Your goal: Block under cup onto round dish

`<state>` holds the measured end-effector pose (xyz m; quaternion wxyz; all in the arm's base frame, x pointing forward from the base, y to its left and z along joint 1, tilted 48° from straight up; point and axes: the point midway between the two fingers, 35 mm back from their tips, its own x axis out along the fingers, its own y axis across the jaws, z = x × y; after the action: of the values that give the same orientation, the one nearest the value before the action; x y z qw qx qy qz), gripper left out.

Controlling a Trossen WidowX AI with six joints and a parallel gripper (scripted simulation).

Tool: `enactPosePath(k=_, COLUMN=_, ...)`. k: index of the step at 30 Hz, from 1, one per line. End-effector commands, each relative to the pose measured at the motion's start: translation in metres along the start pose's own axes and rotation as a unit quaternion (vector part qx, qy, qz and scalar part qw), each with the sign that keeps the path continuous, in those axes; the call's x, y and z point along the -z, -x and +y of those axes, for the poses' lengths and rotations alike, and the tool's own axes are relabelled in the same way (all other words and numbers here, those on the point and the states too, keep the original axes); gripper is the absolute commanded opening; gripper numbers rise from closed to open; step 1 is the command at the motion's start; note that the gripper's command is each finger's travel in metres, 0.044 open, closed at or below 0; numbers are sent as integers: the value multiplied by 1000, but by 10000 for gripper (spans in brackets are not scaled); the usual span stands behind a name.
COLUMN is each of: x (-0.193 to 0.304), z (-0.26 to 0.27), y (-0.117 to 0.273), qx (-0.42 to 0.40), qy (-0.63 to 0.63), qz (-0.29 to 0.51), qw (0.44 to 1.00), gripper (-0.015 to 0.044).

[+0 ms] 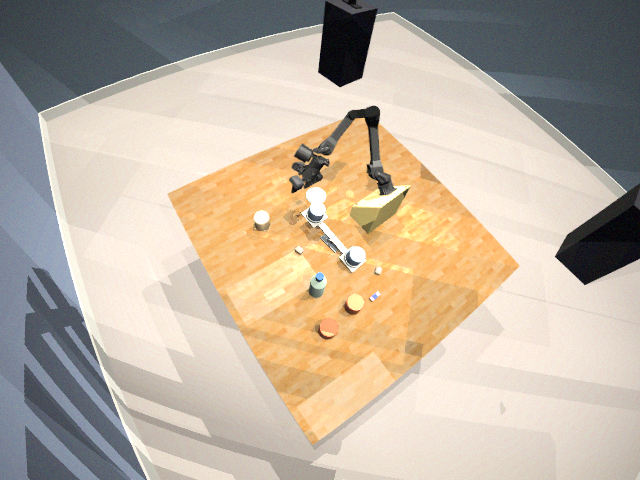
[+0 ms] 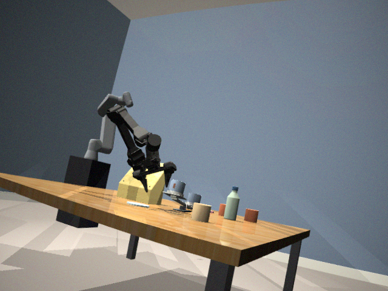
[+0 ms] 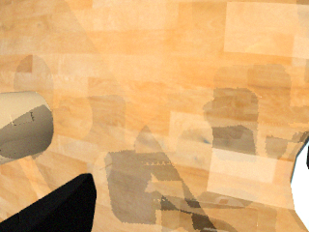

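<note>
Two blue-grey cups stand upright on the balance's ends: one cup (image 1: pixel 316 211) (image 2: pixel 177 187) beside the dish, the other cup (image 1: pixel 355 255) (image 2: pixel 194 198) at the far end. The white balance beam (image 1: pixel 333 236) slopes down toward the far cup, so the dish-side cup sits higher. The round white dish (image 1: pixel 314 194) (image 2: pixel 137 204) has nothing on it; its edge shows at the right of the wrist view (image 3: pixel 300 186). The block is not visible under either cup. My gripper (image 1: pixel 310 175) (image 2: pixel 156 188) is open and empty, above the table near the dish, with fingers pointing down.
A yellow wedge (image 1: pixel 376 211) (image 2: pixel 125 190) stands beside the arm and balance. A beige cup (image 1: pixel 262 220) (image 2: pixel 200 213) (image 3: pixel 24 126) stands left of the dish. A green bottle (image 1: pixel 317 287) (image 2: pixel 231 207), two red cups (image 1: pixel 354 303) (image 1: pixel 328 328) and small cubes (image 1: pixel 299 250) (image 1: pixel 378 270) lie beyond.
</note>
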<state>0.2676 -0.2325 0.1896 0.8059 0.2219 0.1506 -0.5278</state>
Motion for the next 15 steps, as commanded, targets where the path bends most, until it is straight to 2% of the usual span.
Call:
enactPosePath(k=1, x=35, z=18, y=17, qx=-14, qy=52, qz=35, qw=998, gripper=440)
enactPosePath(k=15, x=122, z=53, y=79, qx=-59, qy=243, qz=94, qw=964, gripper=440)
